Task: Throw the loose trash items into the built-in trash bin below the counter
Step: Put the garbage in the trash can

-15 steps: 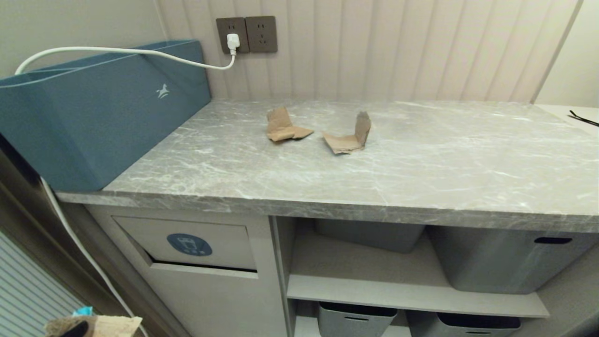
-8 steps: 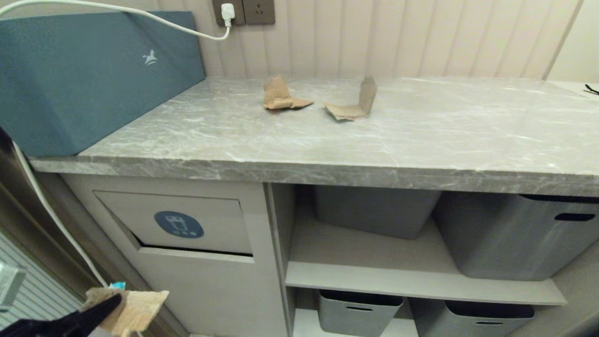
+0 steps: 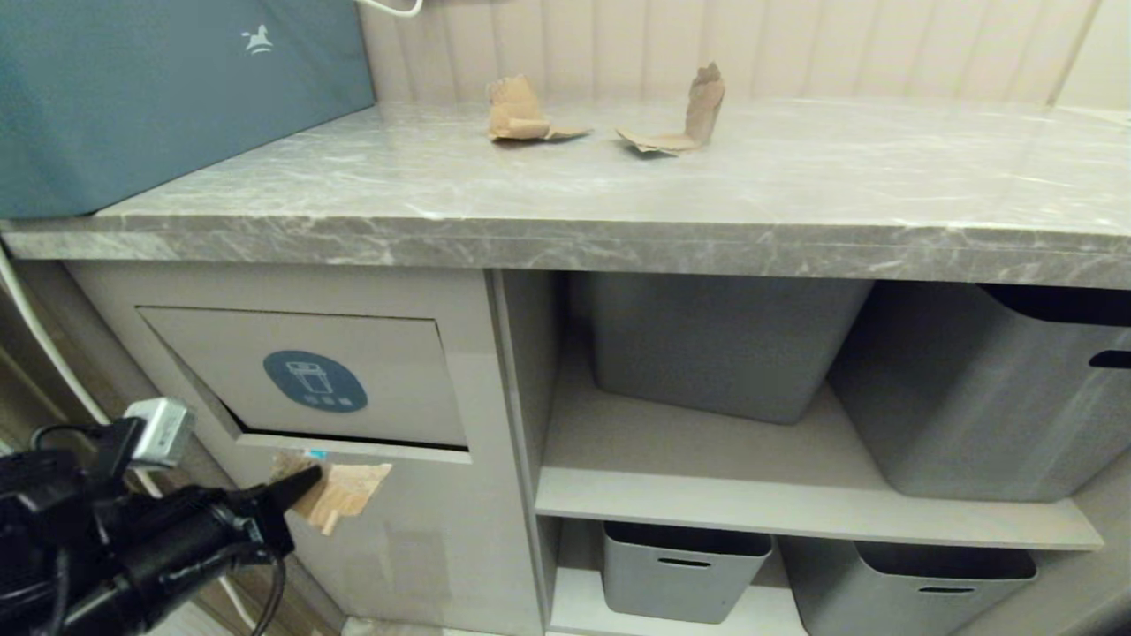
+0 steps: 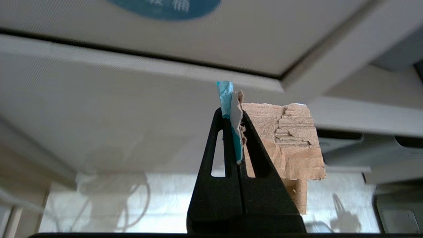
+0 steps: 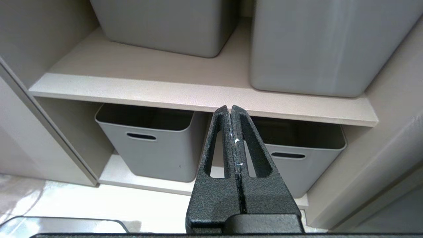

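- My left gripper (image 3: 305, 484) is low in front of the beige cabinet, its jaws clamped tight on a torn scrap of brown cardboard (image 3: 340, 495) (a sliver of teal paper is caught in the pinch as well).
- The held scrap hangs just below the lower edge of the trash bin flap (image 3: 300, 375), close to the cabinet front; whether it touches the front I cannot tell.
- The flap carries a round blue sticker (image 3: 315, 382) with a white bin icon, and a dark gap runs along its bottom edge.
- In my left wrist view the gripper (image 4: 235, 115) points up toward that gap, with the ragged cardboard (image 4: 287, 142) sticking out to one side of the fingers.
- Two more cardboard scraps lie on the grey marble counter (image 3: 618, 203), near the back wall: one folded piece (image 3: 517, 113) and, just beside it, a bent piece (image 3: 685, 119) with one end standing up.
- A long blue-teal box (image 3: 168, 97) sits on the counter's left end.
- My right gripper (image 5: 230, 114) has its jaws pressed together on nothing, and it faces the open shelves to the right of the bin.
- Grey storage tubs (image 3: 724, 340) stand on the upper shelf, and more grey tubs (image 3: 676, 570) sit below it.
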You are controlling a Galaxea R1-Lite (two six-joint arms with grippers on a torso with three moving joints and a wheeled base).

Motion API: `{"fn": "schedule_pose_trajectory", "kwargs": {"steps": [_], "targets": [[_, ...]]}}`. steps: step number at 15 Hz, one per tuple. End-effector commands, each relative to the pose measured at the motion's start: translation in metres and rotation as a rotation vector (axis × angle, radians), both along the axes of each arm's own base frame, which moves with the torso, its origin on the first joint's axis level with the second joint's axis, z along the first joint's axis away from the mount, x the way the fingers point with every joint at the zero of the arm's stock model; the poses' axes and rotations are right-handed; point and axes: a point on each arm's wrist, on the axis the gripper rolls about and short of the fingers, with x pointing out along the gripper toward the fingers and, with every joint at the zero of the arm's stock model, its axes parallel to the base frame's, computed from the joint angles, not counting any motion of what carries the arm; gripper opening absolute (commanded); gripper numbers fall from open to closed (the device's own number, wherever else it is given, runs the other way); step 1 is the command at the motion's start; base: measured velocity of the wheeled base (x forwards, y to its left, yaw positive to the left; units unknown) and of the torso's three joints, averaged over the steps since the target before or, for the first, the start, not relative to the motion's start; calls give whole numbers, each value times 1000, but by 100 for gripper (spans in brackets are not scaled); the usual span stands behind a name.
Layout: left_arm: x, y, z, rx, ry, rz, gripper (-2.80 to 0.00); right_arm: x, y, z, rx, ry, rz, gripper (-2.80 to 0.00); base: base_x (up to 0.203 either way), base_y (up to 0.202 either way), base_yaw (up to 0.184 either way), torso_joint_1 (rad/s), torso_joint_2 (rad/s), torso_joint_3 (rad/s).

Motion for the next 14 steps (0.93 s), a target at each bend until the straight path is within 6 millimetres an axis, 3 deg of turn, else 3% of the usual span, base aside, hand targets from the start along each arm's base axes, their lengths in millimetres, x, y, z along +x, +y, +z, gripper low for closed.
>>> {"fn": "schedule_pose_trajectory", "kwargs": {"steps": [1,7,10,14], "targets": [[29,-4,-20,-8,5,3,-280,0,0,0,-3,-2,1,-280,0,0,0,-13,72,40],[61,-9,-36,-62,-80,12,-280,0,0,0,-3,0,1,-280,0,0,0,-2,8,8],[82,-12,-33,-73,-127,13,-280,0,0,0,-3,0,1,-280,0,0,0,0,0,0],[120,11,-30,-98,-193,109,-280,0,0,0,-3,0,1,-280,0,0,0,0,0,0]]}}
